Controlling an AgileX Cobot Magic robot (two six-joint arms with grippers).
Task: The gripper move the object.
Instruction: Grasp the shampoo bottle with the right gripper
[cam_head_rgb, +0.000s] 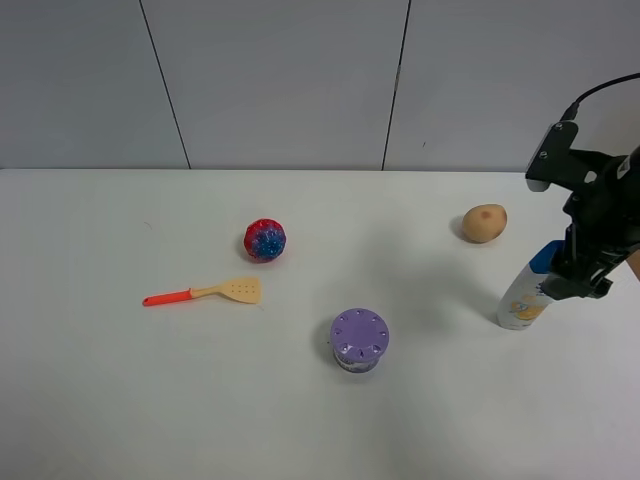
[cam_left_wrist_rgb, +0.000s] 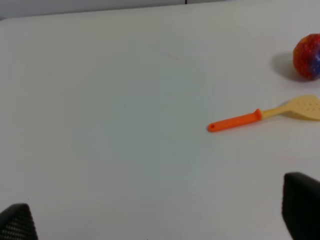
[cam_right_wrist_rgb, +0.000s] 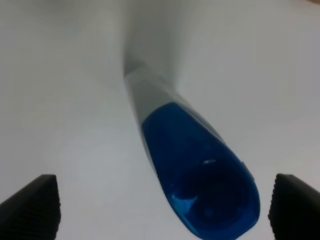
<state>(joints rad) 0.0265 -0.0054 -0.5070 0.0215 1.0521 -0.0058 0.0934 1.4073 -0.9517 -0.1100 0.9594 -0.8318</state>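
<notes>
Right gripper (cam_head_rgb: 580, 283) hangs just over the shampoo bottle (cam_head_rgb: 523, 300) in the high view; the bottle stands directly beneath it, probably lined up for a top-down grab. Right wrist view: fingers (cam_right_wrist_rgb: 31, 205) spread wide with the blue cap (cam_right_wrist_rgb: 200, 175) between them, untouched, so nothing is held yet. Left wrist view: left gripper (cam_left_wrist_rgb: 159, 220) likewise spread and empty, spatula (cam_left_wrist_rgb: 260, 116) well ahead of it.

Right gripper (cam_head_rgb: 578, 285) is black, blocky and jointed, black cable (cam_head_rgb: 600, 91) looping off its top. Finger pads (cam_right_wrist_rgb: 31, 206) black with fine ribbing.
</notes>
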